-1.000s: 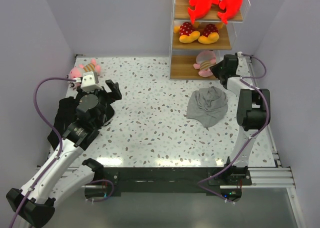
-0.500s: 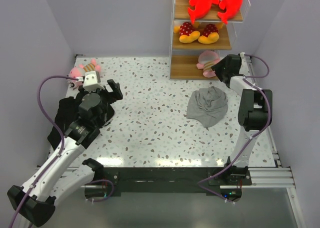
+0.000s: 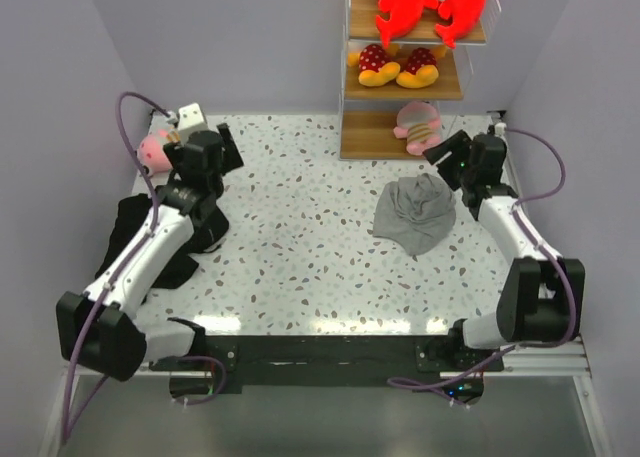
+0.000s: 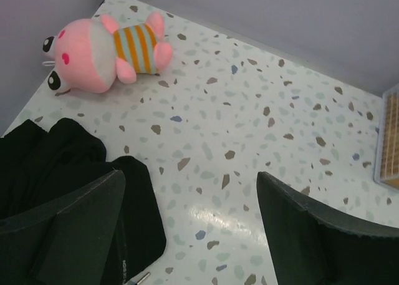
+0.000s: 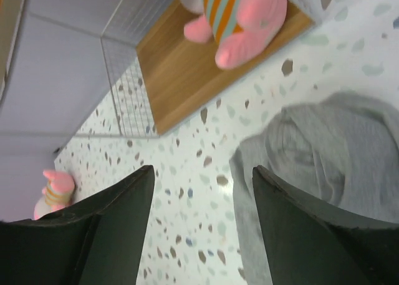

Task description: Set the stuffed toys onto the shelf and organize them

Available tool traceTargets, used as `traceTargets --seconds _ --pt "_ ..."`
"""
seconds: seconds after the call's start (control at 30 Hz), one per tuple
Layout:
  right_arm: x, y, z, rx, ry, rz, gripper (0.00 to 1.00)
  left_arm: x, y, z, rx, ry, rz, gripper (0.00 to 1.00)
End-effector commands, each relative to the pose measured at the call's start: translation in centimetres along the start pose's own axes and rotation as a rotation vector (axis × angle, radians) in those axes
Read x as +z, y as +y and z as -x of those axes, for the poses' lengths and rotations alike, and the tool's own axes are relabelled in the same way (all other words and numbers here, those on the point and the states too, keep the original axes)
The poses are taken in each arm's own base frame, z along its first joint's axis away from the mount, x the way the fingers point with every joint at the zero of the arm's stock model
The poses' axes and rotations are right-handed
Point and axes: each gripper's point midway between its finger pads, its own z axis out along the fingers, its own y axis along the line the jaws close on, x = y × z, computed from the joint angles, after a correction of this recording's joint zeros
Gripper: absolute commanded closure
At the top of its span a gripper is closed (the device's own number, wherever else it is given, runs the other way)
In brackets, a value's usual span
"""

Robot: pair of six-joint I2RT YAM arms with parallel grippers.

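The shelf (image 3: 372, 135) stands at the far right of the table. Two red-and-white stuffed toys (image 3: 430, 2) lie on its top board and two yellow-orange ones (image 3: 398, 67) on the middle board. One pink striped toy (image 3: 418, 127) (image 5: 240, 17) lies on the bottom board. My right gripper (image 3: 452, 157) (image 5: 202, 173) hangs open and empty just in front of that board, beside the grey cloth. The other pink toy (image 3: 155, 149) (image 4: 103, 48) lies on the table in the far left corner. My left gripper (image 3: 205, 152) (image 4: 190, 182) is open and empty, a little short of it.
A crumpled grey cloth (image 3: 415, 212) (image 5: 324, 148) lies on the table in front of the shelf. A black cloth (image 3: 150, 237) (image 4: 56, 166) lies at the left, under the left arm. Lilac walls close in the left, back and right sides.
My right gripper opened, let go of the pink toy on the bottom board and drew back from the shelf. My left arm stretched toward the far left corner, nearer the other pink toy.
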Motion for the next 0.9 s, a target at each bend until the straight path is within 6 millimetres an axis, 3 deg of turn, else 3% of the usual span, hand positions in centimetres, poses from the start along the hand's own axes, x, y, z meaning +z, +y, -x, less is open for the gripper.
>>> traceTargets --seconds 0.0,0.03,0.07,0.1,0.27,0.43,0.5,0.7,0.8,0.87 --pt "-4.6 1.3 -4.8 -0.088 0.096 0.127 0.32 4.1 3.9 2.9 -0.107 0.024 0.141 0.09" --pt "-6.5 3.0 -4.5 -0.097 0.067 0.204 0.32 5.6 4.1 2.6 -0.101 0.043 0.162 0.09" --pt "-7.2 3.3 -5.2 -0.093 0.071 0.230 0.32 6.7 5.5 2.7 -0.108 0.042 0.199 0.09" --pt "-8.0 3.4 -7.2 -0.108 0.103 0.261 0.32 7.6 6.1 2.7 -0.112 0.041 0.216 0.09" --pt "-11.3 6.1 -8.9 -0.151 0.136 0.390 0.31 14.3 8.5 3.0 -0.136 0.050 0.240 0.12" --pt "-12.1 6.7 -9.2 -0.173 0.142 0.431 0.31 19.6 10.7 2.2 -0.100 0.064 0.408 0.12" --pt "-12.4 6.7 -9.4 -0.175 0.145 0.439 0.31 20.7 11.6 1.9 -0.089 0.072 0.462 0.12" --pt "-13.1 7.3 -9.4 -0.180 0.152 0.472 0.31 25.0 14.0 1.1 -0.119 0.065 0.464 0.12" --pt "-13.0 7.1 -9.6 -0.180 0.156 0.470 0.31 26.4 15.9 -0.3 -0.114 0.094 0.499 0.12" --pt "-12.8 6.9 -9.8 -0.176 0.160 0.466 0.31 27.3 17.3 -2.4 -0.111 0.140 0.529 0.14"
